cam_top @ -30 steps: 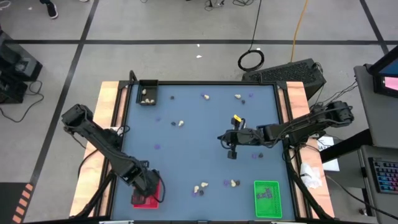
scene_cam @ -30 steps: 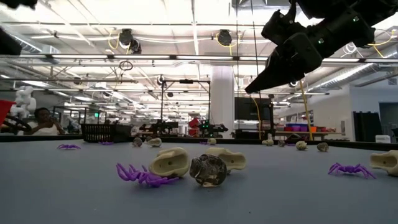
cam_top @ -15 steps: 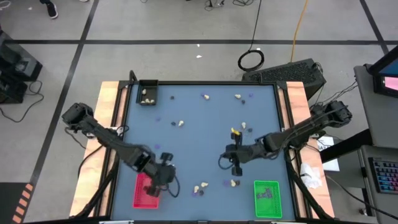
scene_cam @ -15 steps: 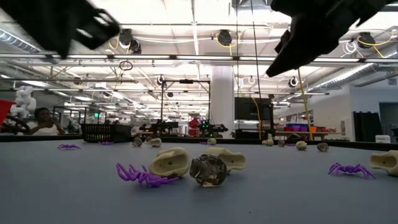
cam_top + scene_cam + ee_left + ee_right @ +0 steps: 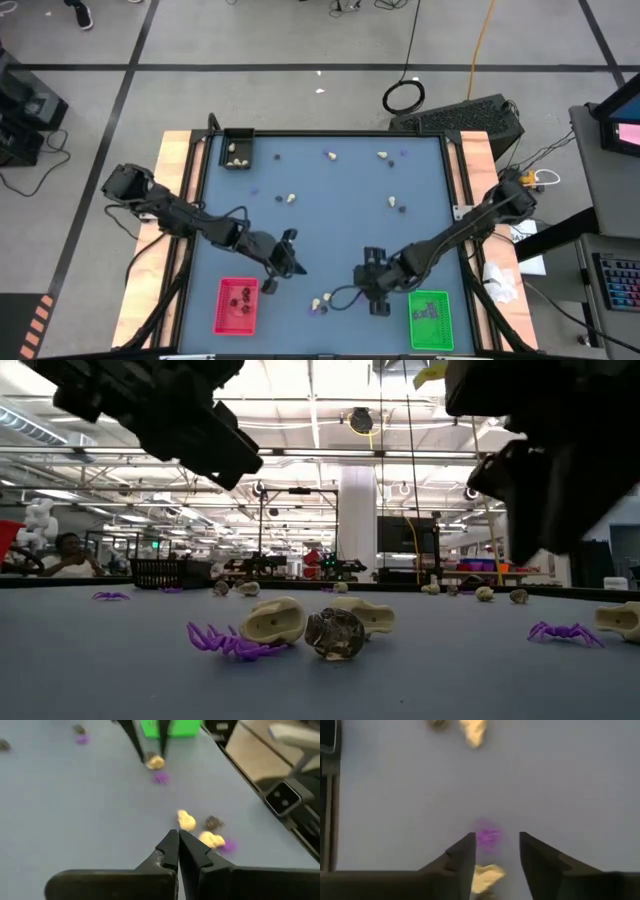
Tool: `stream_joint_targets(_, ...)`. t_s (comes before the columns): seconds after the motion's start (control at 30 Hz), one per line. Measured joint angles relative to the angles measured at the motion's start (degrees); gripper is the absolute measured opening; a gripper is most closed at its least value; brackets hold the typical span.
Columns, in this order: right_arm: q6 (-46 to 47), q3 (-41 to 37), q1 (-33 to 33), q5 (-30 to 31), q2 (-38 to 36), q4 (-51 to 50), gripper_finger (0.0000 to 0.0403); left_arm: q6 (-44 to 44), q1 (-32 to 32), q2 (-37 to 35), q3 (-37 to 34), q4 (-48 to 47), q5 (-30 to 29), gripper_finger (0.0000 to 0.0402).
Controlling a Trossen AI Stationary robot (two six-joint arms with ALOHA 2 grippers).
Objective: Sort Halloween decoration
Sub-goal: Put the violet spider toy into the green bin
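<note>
The Halloween decoration lies scattered on the blue table [image 5: 320, 230]. My left gripper [image 5: 178, 840] is shut and hovers right of the red tray [image 5: 237, 306], pointing at a near cluster of cream lumps [image 5: 186, 821], a black lump [image 5: 214, 823] and a purple bit [image 5: 229, 846]. My right gripper [image 5: 495, 852] is open, just left of the green tray [image 5: 430, 320]. Its fingers stand on either side of a purple bit [image 5: 489, 837] and a cream lump [image 5: 487, 875]. In the low view both grippers [image 5: 215, 445] [image 5: 540, 490] hang above the table.
The red tray holds several black lumps [image 5: 240, 298]. The black tray [image 5: 238, 150] at the far left corner holds cream lumps. More cream lumps [image 5: 291, 198] [image 5: 382, 155] and small dark and purple bits lie across the far half. Wooden rails [image 5: 175, 200] edge the table.
My left gripper has swung from over the red tray toward the table's right and tipped up from pointing down to nearly level. My right gripper has travelled from the table's middle toward the near edge, and is still moving beside the green tray over a purple bit and a cream lump.
</note>
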Motion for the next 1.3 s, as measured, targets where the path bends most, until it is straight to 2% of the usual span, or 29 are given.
stream_joint_targets(0.17, -0.6, 5.4, -0.1, -5.2, 6.8, -5.5, 0.0173, 0.9, 1.5, 0.0, -4.1, 9.0, -2.7, 0.0006)
stream_joint_targets(0.37, -2.3, 10.3, -0.3, -5.3, 11.8, -11.7, 0.0164, 0.9, 2.5, 0.0, -5.4, 11.0, -3.0, 0.0006)
stream_joint_targets(0.53, -3.1, 11.4, -0.3, -5.1, 12.9, -11.8, 0.0113, 1.2, 2.6, 0.0, -5.4, 10.9, -3.0, 0.0006)
stream_joint_targets(0.73, -4.0, 11.3, -0.4, -5.2, 12.8, -11.3, 0.0017, 1.3, 2.6, 0.0, -5.4, 10.7, -3.0, 0.0006)
stream_joint_targets(0.8, -4.7, 11.3, -0.3, -5.3, 12.8, -11.2, 0.0006, 1.2, 2.6, 0.0, -5.4, 10.7, -3.0, 0.0006)
stream_joint_targets(1.07, -4.8, 14.7, 0.0, -6.2, 12.7, -15.1, 0.0002, 1.2, 2.5, 0.0, -5.4, 10.6, -3.0, 0.0006)
stream_joint_targets(1.2, -2.0, 16.8, 0.0, -1.3, 12.6, -18.0, 0.0012, 1.2, 2.5, 0.0, -5.4, 10.6, -3.0, 0.0006)
stream_joint_targets(1.3, -0.9, 17.0, -0.2, -0.2, 12.6, -18.4, 0.0037, 1.2, 2.5, 0.0, -5.4, 10.6, -3.0, 0.0006)
